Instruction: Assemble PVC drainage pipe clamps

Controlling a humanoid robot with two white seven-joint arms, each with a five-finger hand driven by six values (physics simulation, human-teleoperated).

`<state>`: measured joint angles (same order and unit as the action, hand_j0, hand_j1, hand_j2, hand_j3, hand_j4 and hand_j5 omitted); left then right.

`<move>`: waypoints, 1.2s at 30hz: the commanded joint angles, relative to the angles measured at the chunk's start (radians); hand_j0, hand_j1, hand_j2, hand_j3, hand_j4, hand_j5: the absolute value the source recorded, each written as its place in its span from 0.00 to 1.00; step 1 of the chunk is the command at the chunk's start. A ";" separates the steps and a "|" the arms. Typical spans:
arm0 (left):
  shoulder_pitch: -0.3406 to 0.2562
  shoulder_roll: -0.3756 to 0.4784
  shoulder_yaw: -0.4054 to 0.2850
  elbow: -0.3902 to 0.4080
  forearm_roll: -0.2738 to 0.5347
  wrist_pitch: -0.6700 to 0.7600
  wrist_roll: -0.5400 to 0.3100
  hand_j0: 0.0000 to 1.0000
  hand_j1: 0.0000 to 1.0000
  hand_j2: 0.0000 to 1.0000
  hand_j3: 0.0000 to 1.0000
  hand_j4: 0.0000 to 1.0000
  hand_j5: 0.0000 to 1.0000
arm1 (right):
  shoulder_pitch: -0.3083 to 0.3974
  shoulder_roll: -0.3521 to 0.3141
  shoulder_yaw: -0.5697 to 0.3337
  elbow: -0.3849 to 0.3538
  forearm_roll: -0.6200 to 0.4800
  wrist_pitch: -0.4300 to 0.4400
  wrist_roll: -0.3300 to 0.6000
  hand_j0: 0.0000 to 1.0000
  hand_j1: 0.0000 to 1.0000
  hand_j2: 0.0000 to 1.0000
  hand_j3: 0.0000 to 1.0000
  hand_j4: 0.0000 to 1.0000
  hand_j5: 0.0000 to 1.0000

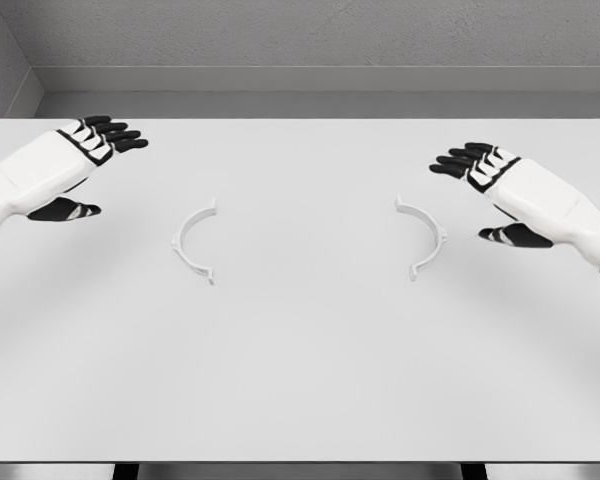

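Two white half-ring clamp pieces lie flat on the white table (300, 380). The left clamp half (187, 243) curves open toward the right; the right clamp half (429, 235) curves open toward the left. They lie well apart, facing each other. My left hand (92, 150) hovers up and to the left of the left half, fingers spread, holding nothing. To the right of the right half hovers my right hand (480, 175), fingers also spread and empty. Neither hand touches a clamp piece.
The table's front edge runs along the bottom of the view, with dark legs below it. A grey wall stands behind the far edge.
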<state>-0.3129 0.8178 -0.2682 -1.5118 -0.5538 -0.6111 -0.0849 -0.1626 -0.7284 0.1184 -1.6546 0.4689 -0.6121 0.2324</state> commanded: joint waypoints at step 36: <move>-0.038 -0.253 -0.055 0.211 -0.169 0.000 -0.064 1.00 1.00 1.00 1.00 1.00 1.00 | -0.296 0.182 0.181 0.392 0.323 0.001 0.124 1.00 1.00 1.00 1.00 1.00 1.00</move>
<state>-0.3559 0.5678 -0.3238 -1.3144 -0.7272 -0.6115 -0.1479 -0.4587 -0.5454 0.2995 -1.2648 0.7977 -0.6127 0.3564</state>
